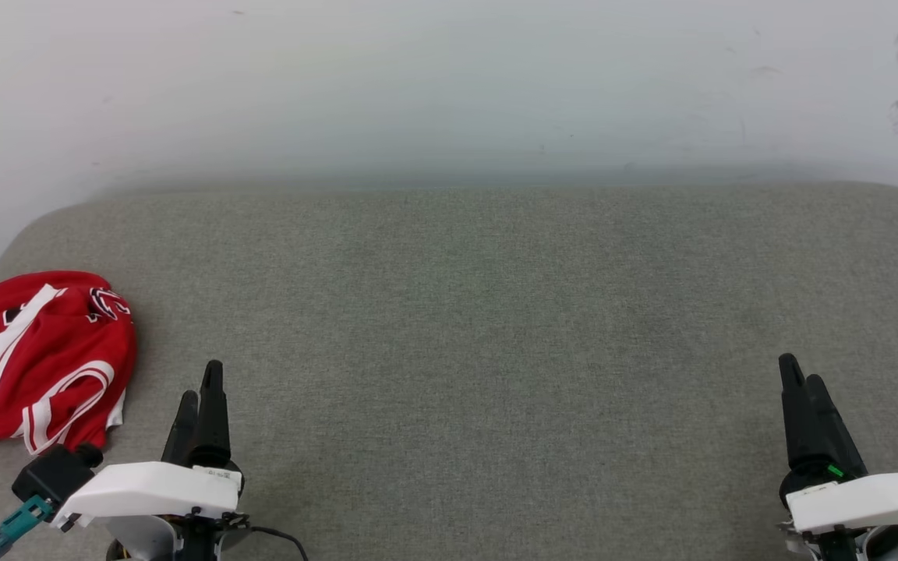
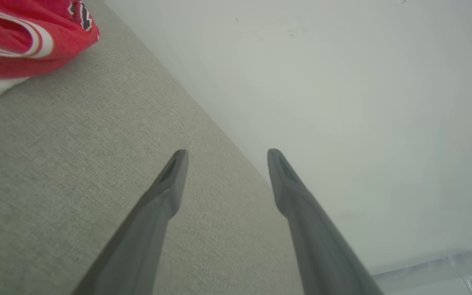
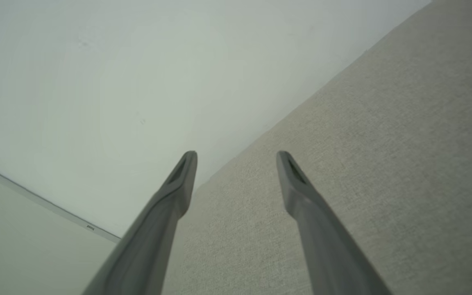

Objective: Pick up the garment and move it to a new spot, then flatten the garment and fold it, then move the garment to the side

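The garment, a red shirt with white stripes and trim, lies bunched up at the far left of the grey fabric surface. The left wrist view catches its red and white edge at the upper left. My left gripper hovers above the surface just right of the garment, apart from it, and its jaws stand open with nothing between them. Far over at the lower right, my right gripper also stands open and empty.
A white wall rises directly behind the grey surface. The surface's rounded left corner lies just behind the garment. A teal connector and black cable hang from my left wrist.
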Tool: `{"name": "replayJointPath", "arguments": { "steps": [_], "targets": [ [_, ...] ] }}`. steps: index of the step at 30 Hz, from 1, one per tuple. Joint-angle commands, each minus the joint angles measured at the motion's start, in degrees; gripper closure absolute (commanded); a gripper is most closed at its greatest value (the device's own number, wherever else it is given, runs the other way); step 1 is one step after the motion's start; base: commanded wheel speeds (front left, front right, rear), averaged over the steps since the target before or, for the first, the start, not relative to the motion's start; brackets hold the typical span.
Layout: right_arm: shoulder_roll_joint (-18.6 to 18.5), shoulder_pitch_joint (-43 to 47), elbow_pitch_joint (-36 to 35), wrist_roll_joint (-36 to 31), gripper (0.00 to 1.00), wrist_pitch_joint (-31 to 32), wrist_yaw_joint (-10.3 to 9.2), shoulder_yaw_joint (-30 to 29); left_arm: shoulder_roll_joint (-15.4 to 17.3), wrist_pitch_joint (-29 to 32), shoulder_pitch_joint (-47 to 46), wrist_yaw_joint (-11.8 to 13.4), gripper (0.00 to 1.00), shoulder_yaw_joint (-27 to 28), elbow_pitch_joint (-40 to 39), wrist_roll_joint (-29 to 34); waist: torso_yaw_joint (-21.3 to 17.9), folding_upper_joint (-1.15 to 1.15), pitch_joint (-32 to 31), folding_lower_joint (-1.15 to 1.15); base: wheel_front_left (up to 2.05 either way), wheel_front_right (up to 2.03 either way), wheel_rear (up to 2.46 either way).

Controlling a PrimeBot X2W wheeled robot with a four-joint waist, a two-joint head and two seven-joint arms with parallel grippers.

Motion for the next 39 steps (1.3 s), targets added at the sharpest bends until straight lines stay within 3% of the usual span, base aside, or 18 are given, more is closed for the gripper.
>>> {"name": "replayJointPath", "arguments": {
  "steps": [1, 16, 39],
  "targets": [
    [-0.07, -0.38, -1.38, -2.08, 0.0, -0.5, 0.0, 0.17, 0.15, -0.55, -0.17, 0.22, 0.0, -0.24, -1.07, 1.77, -0.01, 0.0, 0.0, 0.0, 0.0, 0.0, 0.0],
    [-0.06, 1.21, -3.23, -15.9, 0.0, -3.33, 0.0, 0.45, 0.29, -3.34, 0.88, 1.78, 0.0, -1.55, -2.52, 15.85, -0.09, 0.0, -0.24, 0.0, 0.0, 0.0, 0.0],
    [-0.04, 3.01, -5.57, -31.46, 0.0, -6.96, 0.0, 0.85, 0.84, -6.94, 1.86, 3.51, 0.0, -2.86, -3.53, 31.4, -0.19, 0.0, -0.46, 0.0, 0.0, 0.0, 0.0]
  ]
}}
